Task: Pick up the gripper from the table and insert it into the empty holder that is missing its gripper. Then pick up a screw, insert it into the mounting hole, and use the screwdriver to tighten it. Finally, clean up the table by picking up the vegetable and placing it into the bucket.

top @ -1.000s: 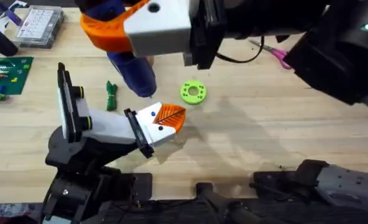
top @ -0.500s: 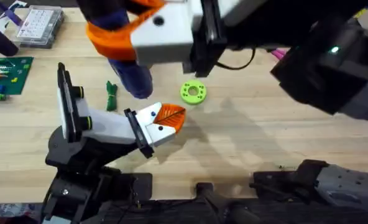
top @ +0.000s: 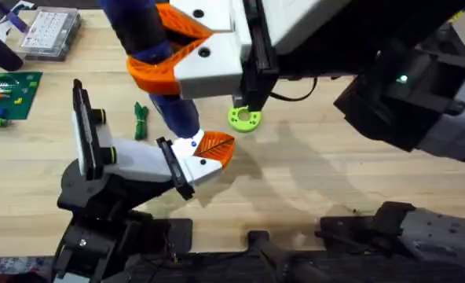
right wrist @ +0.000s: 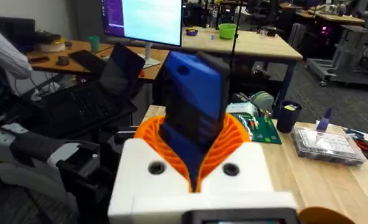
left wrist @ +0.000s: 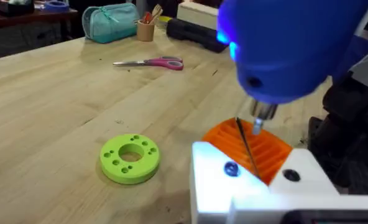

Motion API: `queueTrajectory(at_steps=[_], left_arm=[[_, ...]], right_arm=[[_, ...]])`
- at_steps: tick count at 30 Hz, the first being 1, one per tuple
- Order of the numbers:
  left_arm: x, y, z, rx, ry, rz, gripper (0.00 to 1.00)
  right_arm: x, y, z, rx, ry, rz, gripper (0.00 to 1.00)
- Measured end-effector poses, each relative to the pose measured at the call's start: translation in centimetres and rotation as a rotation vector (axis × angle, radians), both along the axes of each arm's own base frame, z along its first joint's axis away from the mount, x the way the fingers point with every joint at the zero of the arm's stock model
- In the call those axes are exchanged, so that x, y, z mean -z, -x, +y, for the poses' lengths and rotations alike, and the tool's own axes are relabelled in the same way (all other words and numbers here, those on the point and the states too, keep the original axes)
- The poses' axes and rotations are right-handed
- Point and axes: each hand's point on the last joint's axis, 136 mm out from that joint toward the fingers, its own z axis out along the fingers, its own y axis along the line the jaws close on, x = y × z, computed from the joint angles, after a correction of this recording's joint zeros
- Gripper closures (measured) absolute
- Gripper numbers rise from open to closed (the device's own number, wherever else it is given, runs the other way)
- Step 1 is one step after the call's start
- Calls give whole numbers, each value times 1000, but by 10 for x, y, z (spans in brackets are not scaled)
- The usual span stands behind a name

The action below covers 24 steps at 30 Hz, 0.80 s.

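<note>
1. At the near edge of the bench (top: 311, 181), the left arm (top: 130, 161) sits on its black base with its tall black lever upright. The left gripper (top: 205, 153), a white claw with orange ribbed tips, is seated on the black plate at the arm's end.
2. The right end effector (top: 166, 55) is clamped on the screwdriver (top: 158, 59), orange pads pressed to both sides of the blue body. The tool points down over the gripper; in the left wrist view the metal bit (left wrist: 246, 146) reaches the orange ribbed tips between two dark screw heads.
3. The left end effector is shut, pointing sideways above the bench; I cannot tell whether it is held still.
4. Just beyond the left arm, the vegetable (top: 140, 120) lies on the bench, beside the screwdriver.
5. A lime-green ring (top: 244, 118) lies flat slightly farther right.
6. Pink-handled scissors (left wrist: 153, 62) lie well beyond the ring.
</note>
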Motion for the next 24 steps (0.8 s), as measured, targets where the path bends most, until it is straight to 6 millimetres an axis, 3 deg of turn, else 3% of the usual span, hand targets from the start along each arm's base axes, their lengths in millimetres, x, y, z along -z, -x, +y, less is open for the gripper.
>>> queueTrajectory(at_steps=[11, 24], left_arm=[[0, 0, 0, 0, 0, 0, 983], [0, 0, 0, 0, 0, 0, 983]], right_arm=[[13, 0, -1, 5, 7, 12, 974], [12, 0, -1, 7, -2, 3, 974]])
